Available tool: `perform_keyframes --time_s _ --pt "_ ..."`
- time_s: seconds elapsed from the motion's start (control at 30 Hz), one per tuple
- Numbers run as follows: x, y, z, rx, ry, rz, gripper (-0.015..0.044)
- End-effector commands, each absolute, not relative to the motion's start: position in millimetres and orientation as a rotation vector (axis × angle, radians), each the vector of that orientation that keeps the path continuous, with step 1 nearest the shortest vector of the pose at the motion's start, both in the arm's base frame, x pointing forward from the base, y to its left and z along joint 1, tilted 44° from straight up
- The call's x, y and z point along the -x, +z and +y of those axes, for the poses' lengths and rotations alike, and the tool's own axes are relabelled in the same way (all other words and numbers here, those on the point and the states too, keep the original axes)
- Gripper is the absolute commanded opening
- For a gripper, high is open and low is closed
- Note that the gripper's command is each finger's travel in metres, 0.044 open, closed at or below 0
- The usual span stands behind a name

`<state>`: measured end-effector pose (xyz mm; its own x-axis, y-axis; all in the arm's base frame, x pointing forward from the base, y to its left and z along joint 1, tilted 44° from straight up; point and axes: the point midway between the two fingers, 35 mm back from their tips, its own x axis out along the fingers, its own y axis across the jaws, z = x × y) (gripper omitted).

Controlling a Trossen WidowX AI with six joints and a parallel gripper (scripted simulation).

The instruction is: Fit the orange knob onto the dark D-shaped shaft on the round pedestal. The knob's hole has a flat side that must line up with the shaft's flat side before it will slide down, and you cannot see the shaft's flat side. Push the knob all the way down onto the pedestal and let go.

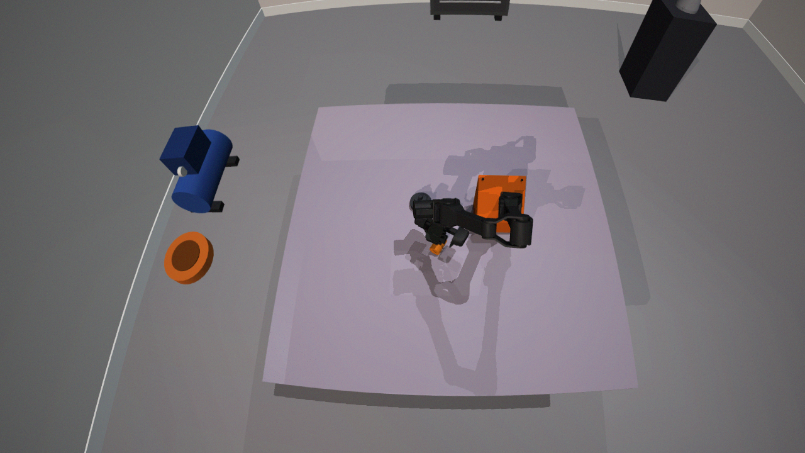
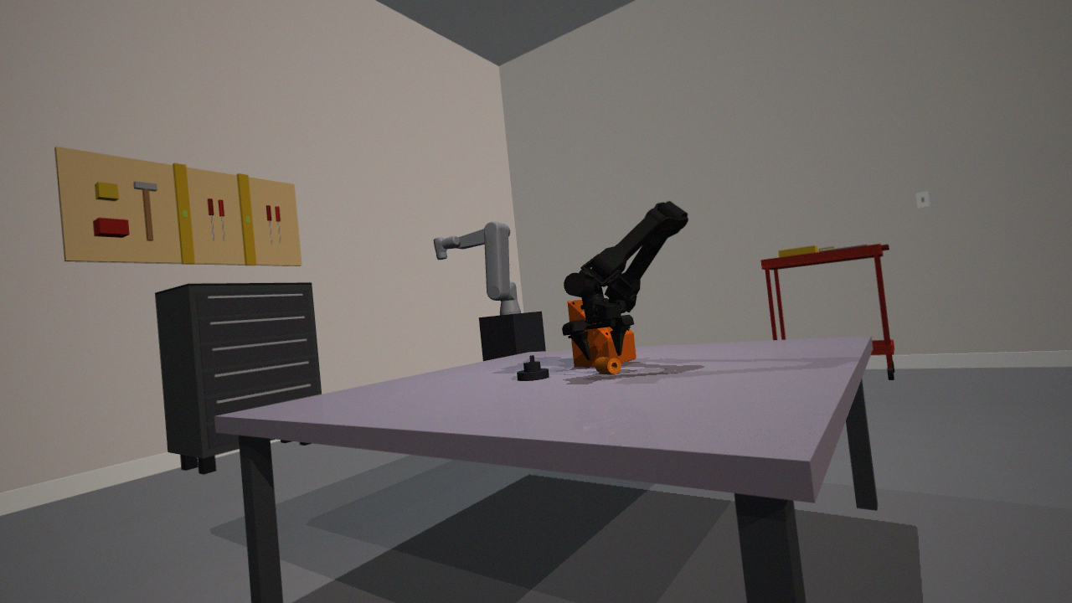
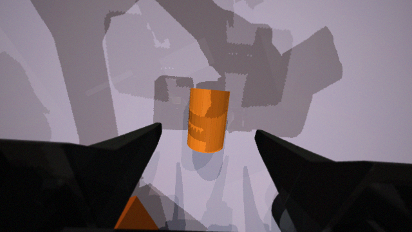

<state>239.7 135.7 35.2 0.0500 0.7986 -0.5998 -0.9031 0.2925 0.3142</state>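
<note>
The orange knob (image 1: 436,248) (image 2: 610,366) (image 3: 207,138) is a short cylinder lying on its side on the table. The end with its hole faces the exterior view. My gripper (image 2: 603,357) (image 3: 209,130) is open and points down over the knob. In the wrist view the knob lies between the two fingertips' lines, with a gap on each side. The dark round pedestal (image 1: 413,201) (image 2: 533,374) stands apart from the knob, with its thin shaft (image 2: 532,359) upright and bare. The arm partly covers the pedestal in the top view. The shaft's flat side cannot be made out.
The arm's orange base (image 1: 487,197) (image 2: 626,348) (image 3: 136,216) stands on the lilac table (image 1: 348,315) (image 2: 450,412) close to the knob. A dark rounded edge behind the right finger in the wrist view is probably the pedestal. Arm shadows cross the table around the knob.
</note>
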Motion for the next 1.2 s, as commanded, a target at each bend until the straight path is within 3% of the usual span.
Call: perform_keyframes --time_s 0.0,0.53,0.8,1.17 --pt "-239 29 139 0.160 1.301 0.796 0.0440" --pt "-237 14 155 0.156 1.303 0.793 0.0440" --pt "-237 14 155 0.156 1.303 0.793 0.0240" --pt "-237 14 155 0.156 1.303 0.793 0.0213"
